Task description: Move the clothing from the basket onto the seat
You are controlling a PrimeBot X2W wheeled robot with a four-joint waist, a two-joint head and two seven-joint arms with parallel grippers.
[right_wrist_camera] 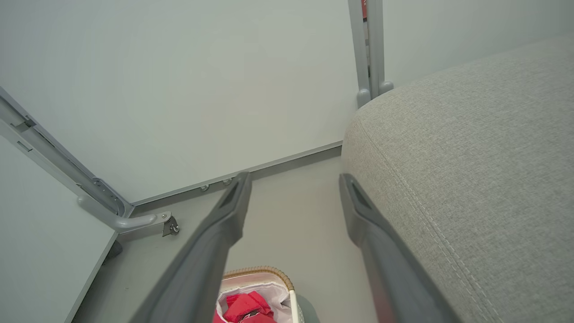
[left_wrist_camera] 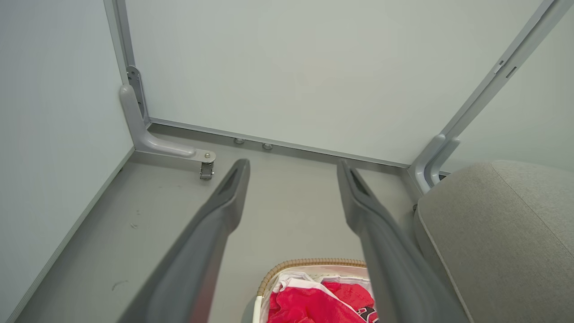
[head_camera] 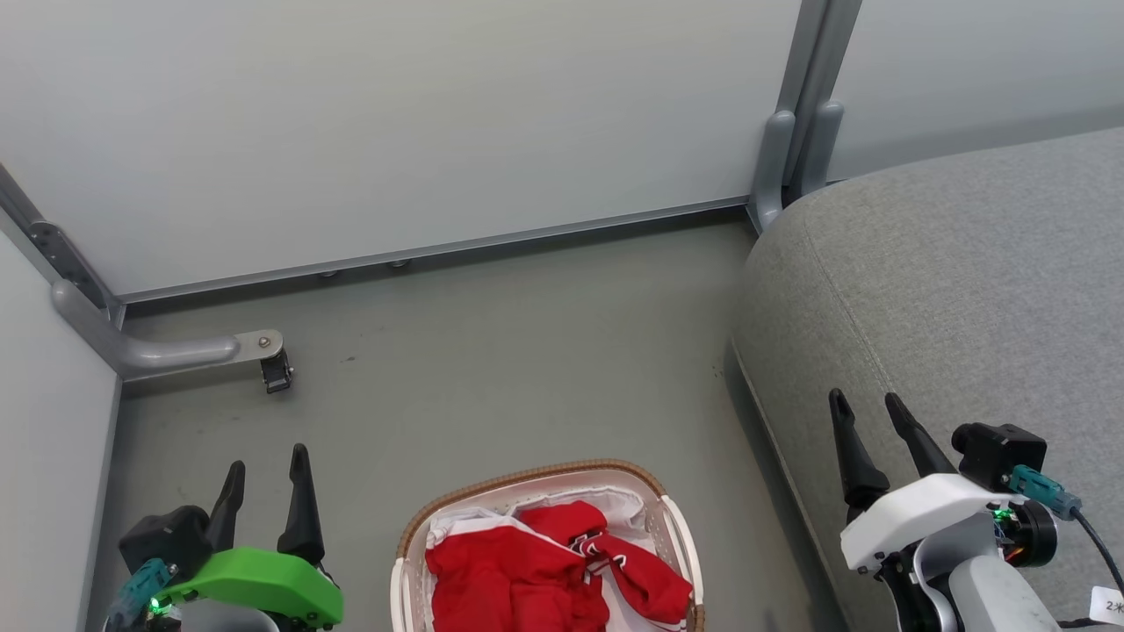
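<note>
Down inside basket [head_camera: 527, 474], red clothing [head_camera: 509, 575].

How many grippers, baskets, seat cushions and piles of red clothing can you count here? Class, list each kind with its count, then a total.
Grippers: 2 (left gripper, right gripper)
Baskets: 1 (basket)
Seat cushions: 1 (seat)
Piles of red clothing: 1 (clothing)
Total: 5
</note>
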